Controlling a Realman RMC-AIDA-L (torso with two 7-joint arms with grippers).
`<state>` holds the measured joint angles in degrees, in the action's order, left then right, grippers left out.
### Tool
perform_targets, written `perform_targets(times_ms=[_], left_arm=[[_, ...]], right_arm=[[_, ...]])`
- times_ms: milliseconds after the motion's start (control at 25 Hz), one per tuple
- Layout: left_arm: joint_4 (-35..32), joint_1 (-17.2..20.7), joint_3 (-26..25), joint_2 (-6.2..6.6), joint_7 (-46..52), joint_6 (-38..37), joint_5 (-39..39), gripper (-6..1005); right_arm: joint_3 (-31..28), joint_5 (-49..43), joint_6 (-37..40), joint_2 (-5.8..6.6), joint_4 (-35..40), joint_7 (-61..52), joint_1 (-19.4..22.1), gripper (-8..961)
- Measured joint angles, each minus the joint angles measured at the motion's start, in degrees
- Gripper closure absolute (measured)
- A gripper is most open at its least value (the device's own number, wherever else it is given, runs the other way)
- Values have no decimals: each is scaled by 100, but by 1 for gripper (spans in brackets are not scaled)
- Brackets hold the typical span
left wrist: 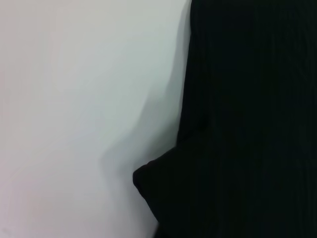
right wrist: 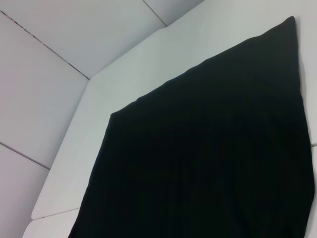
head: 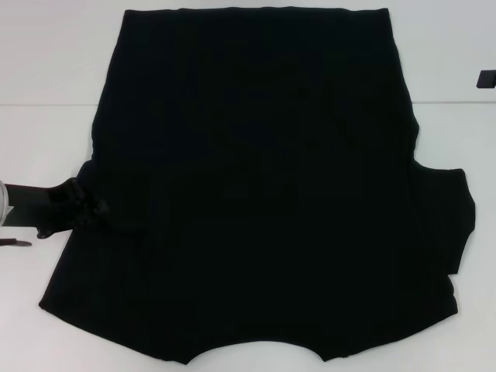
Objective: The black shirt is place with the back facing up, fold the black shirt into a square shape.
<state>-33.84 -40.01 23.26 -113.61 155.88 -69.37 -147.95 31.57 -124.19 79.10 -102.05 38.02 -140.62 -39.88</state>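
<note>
Where one left claw [head: 99,208] meets one black shirt [head: 271,170]

1. A white worktop [head: 46,132] carries everything in the head view; its bare surface shows along the left and right sides.
2. A small dark object [head: 487,78] sits at the worktop's far right edge, cut off by the frame; what it is cannot be told.
3. In the right wrist view, the worktop [right wrist: 124,84] ends in an angled corner, and beyond it lies a pale floor [right wrist: 44,59] of large tiles with thin dark joints.
</note>
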Motion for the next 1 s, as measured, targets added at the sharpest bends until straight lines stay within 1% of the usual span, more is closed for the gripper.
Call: perform_targets(times_ms=[40,240,400,440,720,840,1000], left_arm=[[1,0,1,-7,0,8,-6,680],[26,2,14,-23,-46,28,-25,901],[29,-16,30,-48,-231,15,-6,947],[28,-102,68,-55,-468,-30,5,959],[-39,-557,199,-56,-1041,-110,13,959],[-57,-753,574,-57,-1100,-76,13,941],[-58,-950,1386,-122,-1093,16,-18,916]], right_arm=[[0,0,1,1,-1,0,3,33],[-22,0,16,1,-1,0,26,43],[-20,0,8,1,-1,0,28,52],[-16,0,4,1,-1,0,28,54],[-8,0,14,1,-4,0,20,68],[-18,0,24,1,-5,0,31,74],[-28,0,26,1,-5,0,51,83]])
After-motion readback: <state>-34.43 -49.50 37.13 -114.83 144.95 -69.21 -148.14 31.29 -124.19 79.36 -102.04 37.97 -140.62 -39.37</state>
